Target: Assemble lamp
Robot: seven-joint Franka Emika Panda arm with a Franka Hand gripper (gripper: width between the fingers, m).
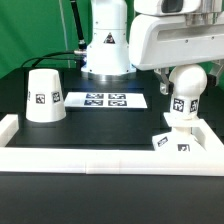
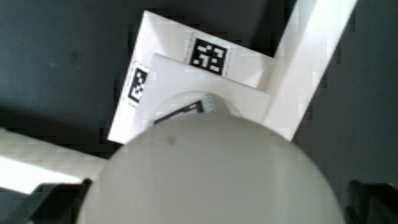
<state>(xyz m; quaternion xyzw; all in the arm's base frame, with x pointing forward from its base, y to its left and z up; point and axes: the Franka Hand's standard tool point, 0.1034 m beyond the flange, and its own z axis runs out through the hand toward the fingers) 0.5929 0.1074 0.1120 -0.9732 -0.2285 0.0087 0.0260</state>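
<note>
The hand (image 1: 185, 68) is poised above the base (image 1: 172, 139), its fingers open. The bulb (image 1: 186, 90) is seen standing on the base; if twisted off-axis, it could be jammed.

The robot's foot (image 1: 113, 57) is white and smooth, wide below and narrower above, a little like a bell. On its front there is a small black mark (image 1: 103, 46), and it sits on a light grey round ring (image 1: 104, 72). Thin black cables (image 1: 56, 52) run behind it. The arm's end (image 1: 178, 42) is a white boxy housing with rounded edges, light grey underneath, with a dark piece (image 1: 165, 8) on top. Of the gripper (image 2: 210, 204), the wrist view shows only two dark, blurred fingers (image 2: 50, 204).
</note>
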